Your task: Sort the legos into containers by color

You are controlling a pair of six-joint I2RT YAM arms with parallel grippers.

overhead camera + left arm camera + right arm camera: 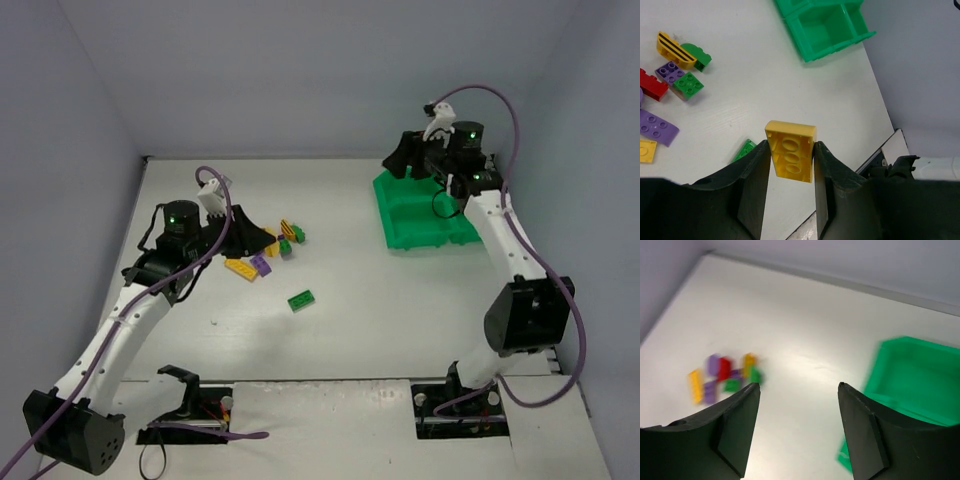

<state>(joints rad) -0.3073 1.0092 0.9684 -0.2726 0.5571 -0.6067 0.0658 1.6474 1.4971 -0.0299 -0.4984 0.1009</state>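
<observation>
Pinching a yellow lego [790, 156] between the fingers of the left gripper [791, 149], well short of the tray [837, 47] ahead of the tips; holding the right gripper [799, 390] spread and empty, tray just right of its fingers; barely begun, seemingly: nothing visible in the tray, loose legos [670, 80] left of the left fingers unsorted

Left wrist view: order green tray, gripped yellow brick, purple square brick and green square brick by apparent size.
1. green tray, though cropped
2. yellow brick, enlarged by nearness
3. purple square brick and green square brick: alike
</observation>
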